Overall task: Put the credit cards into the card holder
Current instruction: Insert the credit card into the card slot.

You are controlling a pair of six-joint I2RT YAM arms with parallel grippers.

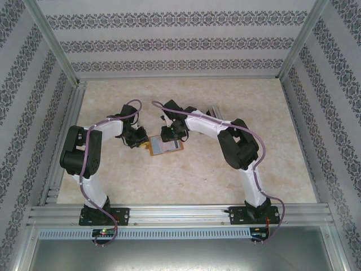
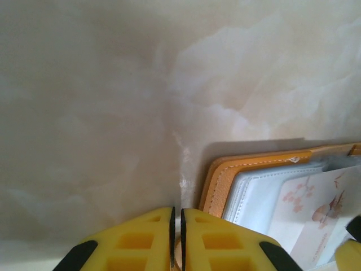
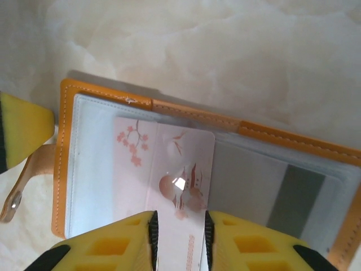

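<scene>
top view – arms: both reach in to mid-table and meet over the holder
top view – left gripper: at holder's left edge
top view – right gripper: over holder's far side; jaw state too small to read here
left wrist – left gripper: closed, only a thin slit between the fingers; a tan sliver sits in the slit and looks like the strap
left wrist – holder: lies open just right of the fingers, orange rim up, clear sleeves inside
left wrist – card: pale, pink blossom print, lies on the sleeves
right wrist – right gripper: fingers parted, card face visible in the gap, not pinched
right wrist – card: flat on holder's left page, near end under the fingers; tucked under the plastic or just on top, cannot tell
right wrist – strap: runs off holder's left rim toward the left finger, snap end free
right wrist – right page: grey rectangle in a sleeve, maybe another card, unsure
step: inserting a card; left pins holder, right lets go of the card
progress: about midway by my read
next move: check the card is seated, nudge it deeper if proud, then lift right clear; left must keep holder from sliding
</scene>
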